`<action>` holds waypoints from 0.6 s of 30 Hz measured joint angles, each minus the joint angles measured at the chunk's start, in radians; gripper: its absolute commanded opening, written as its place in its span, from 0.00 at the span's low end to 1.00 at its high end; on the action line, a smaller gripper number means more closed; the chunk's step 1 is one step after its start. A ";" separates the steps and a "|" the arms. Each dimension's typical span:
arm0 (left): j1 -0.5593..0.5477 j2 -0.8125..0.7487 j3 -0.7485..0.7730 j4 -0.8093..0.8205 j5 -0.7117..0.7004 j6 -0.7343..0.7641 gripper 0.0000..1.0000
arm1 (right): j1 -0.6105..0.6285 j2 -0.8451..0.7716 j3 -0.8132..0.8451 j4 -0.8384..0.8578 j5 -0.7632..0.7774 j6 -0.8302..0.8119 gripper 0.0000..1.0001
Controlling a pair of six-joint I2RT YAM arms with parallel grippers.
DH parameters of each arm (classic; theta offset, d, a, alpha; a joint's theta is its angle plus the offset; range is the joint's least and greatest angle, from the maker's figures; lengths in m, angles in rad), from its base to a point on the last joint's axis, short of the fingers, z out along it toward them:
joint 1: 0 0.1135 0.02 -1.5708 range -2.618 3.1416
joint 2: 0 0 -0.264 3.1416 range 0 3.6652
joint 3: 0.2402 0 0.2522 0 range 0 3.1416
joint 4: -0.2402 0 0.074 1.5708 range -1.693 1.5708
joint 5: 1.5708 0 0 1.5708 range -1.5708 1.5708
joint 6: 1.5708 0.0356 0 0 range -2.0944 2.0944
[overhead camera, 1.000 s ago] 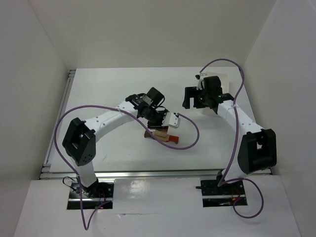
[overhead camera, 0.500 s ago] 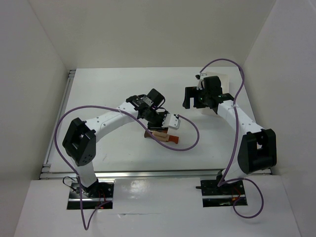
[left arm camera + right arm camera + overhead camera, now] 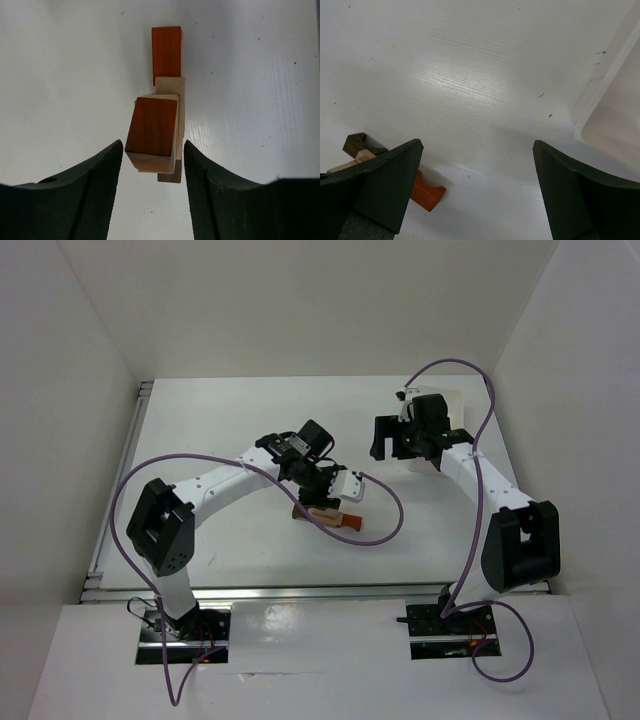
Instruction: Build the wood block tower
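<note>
The surface carries everything, and the white tray at its far right serves as the marker. The right pincer hangs just left of the tray, jaws spread wide and empty. The left pincer hovers well left of the tray and nearer the arms' bases, straddling the wood block tower. A thin gap shows on each side of the top block, so this pincer reads as released, gripping nothing.

The step in hand looks like setting that brown-topped block on the stack. The next move calls for a straight lift clear without brushing the block, which sits slightly skewed on pale blocks above the tan bar.

The tower is several blocks tall, and its base lies flat on the surface, running roughly side to side. The orange bar is at the end pointing toward the tray's side, and a dark piece is at the opposite end.
</note>
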 measured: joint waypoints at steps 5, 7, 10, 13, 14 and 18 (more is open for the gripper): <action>0.000 0.000 -0.002 0.000 -0.004 -0.002 0.63 | 0.000 0.000 0.000 -0.001 0.000 0.000 1.00; 0.000 0.000 -0.002 0.001 -0.005 -0.002 0.68 | 0.000 0.000 0.000 -0.003 -0.002 0.000 1.00; 0.000 -0.002 -0.002 0.002 -0.005 -0.003 0.79 | 0.000 0.000 0.000 -0.008 -0.003 -0.002 1.00; 0.000 -0.012 -0.002 0.006 -0.006 -0.013 0.86 | 0.000 0.000 0.000 -0.014 -0.003 -0.004 1.00; 0.000 -0.019 -0.002 0.007 -0.006 -0.023 0.89 | 0.000 0.000 0.000 -0.016 -0.003 -0.005 1.00; 0.008 -0.076 -0.002 0.014 -0.005 -0.055 1.00 | 0.000 0.000 0.000 -0.016 -0.002 -0.005 1.00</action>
